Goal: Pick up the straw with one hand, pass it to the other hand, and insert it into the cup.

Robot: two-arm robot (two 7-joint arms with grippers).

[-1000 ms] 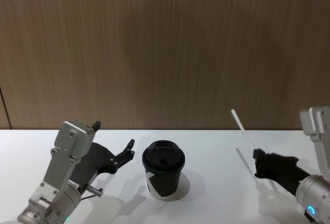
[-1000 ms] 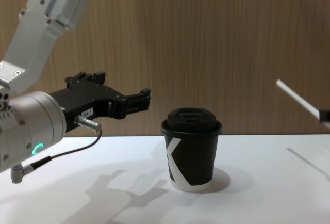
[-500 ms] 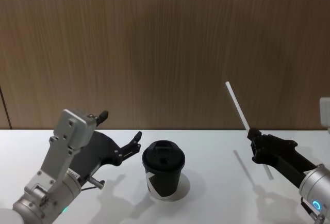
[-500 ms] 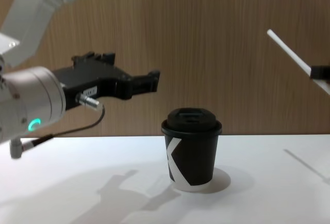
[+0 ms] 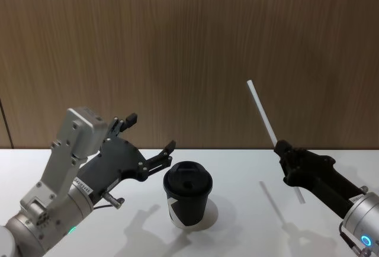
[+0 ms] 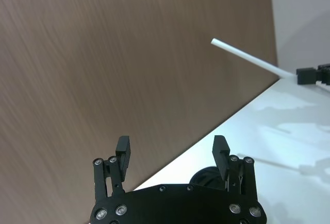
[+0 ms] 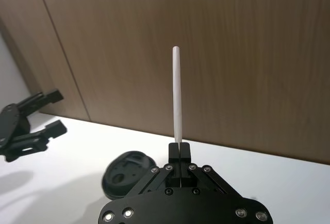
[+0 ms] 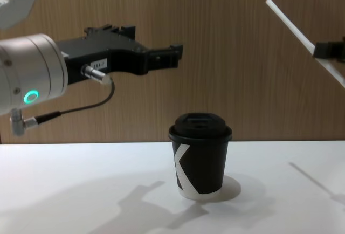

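Both arms have risen over the past second, the right end effector carrying the white straw higher and nearer the middle, the left end effector climbing above the black lidded cup. From the head, the cup stands upright on the white counter between the two arms; the straw is pinched near the middle of its length and tilts, top end leaning toward the cup's side. From the left wrist, the left end effector has its fingers spread wide, holding nothing, the straw well beyond them. From the right wrist, the right end effector is clamped tight on the straw. From the chest, the left end effector hangs above and left of the cup, the straw high at right.
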